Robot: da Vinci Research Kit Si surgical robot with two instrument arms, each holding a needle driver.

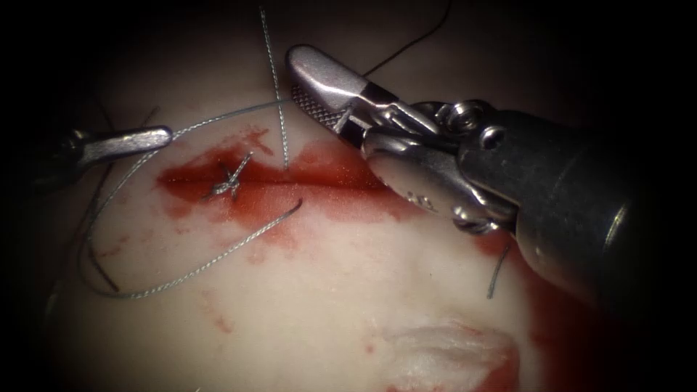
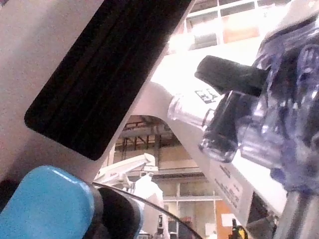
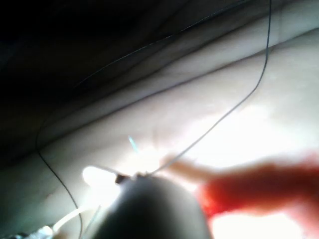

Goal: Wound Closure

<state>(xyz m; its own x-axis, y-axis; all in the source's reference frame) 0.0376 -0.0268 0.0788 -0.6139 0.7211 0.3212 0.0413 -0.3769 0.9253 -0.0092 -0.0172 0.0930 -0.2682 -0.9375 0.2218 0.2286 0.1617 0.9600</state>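
We see one knot (image 1: 229, 181) tied on the cut (image 1: 305, 181); the cut to the right of the knot lies unclosed. The right tool (image 1: 341, 109), above the cut, has jaws parted, holding nothing. The left tool (image 1: 127, 141), left of the knot, grips the thread (image 1: 181, 131), jaws closed. We cannot locate the needle; the right tool hides the cut's far end.

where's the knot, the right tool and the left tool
knot (image 1: 226, 181), endoscope view, on the tied tangle over the cut
right tool (image 1: 347, 116), endoscope view, between the tips of its open jaws
left tool (image 1: 149, 136), endoscope view, on the tip of its jaws
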